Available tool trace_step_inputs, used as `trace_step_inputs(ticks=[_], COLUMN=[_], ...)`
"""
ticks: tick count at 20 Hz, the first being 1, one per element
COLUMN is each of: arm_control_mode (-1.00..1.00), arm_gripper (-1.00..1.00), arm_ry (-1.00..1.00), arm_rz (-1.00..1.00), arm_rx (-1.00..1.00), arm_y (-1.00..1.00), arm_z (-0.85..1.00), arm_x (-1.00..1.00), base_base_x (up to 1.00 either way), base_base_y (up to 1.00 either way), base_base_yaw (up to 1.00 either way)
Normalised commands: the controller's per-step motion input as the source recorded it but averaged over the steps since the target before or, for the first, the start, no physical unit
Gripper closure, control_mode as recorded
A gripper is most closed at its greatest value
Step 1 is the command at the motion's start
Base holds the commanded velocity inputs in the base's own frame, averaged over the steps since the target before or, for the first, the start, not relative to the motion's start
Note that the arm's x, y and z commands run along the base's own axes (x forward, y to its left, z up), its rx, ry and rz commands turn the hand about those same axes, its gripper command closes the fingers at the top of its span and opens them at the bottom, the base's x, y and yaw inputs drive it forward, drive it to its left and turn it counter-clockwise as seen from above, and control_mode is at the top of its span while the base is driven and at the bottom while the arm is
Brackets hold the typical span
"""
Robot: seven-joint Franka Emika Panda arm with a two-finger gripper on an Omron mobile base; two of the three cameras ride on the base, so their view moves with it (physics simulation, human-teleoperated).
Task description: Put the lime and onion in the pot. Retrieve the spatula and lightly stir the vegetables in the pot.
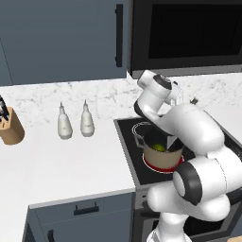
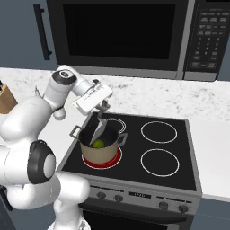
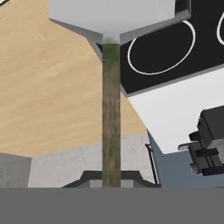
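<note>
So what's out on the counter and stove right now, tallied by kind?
Pots: 1, the pot on the lit front-left burner
Limes: 1, the lime inside it
Spatulas: 1, the spatula, blade down in the pot, handle between the fingers
White bottles: 2, the bottles on the counter
Knife blocks: 1, the knife block
Total: 6

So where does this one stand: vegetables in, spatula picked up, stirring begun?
Partly done: the lime lies inside the pot on the stove's front-left burner. The onion can't be made out in the pot. In hand: the tool is shut on the spatula, its blade dipping into the pot. Left: the light stirring, and confirming the onion is in.
</note>
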Motion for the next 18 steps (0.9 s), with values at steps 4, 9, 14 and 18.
trace_step_inputs(ticks=[4, 9, 14, 18], arm_control_mode=[-1.0, -1.0, -1.0, -1.0], arm_gripper=[1.0, 1.0, 1.0, 1.0], arm_ry=[0.02, 0.01, 0.0, 0.02], arm_rz=[-0.05, -0.02, 0.0, 0.0], arm_rx=[0.0, 0.0, -0.02, -0.03], arm_y=[-0.01, -0.06, -0.14, -0.09], arm_z=[-0.36, -0.4, -0.28, -0.29], arm_x=[0.39, 0.18, 0.01, 0.01], base_base_x=[0.0, 0.0, 0.0, 0.0], base_base_y=[0.0, 0.0, 0.0, 0.0], base_base_yaw=[0.0, 0.0, 0.0, 0.0])
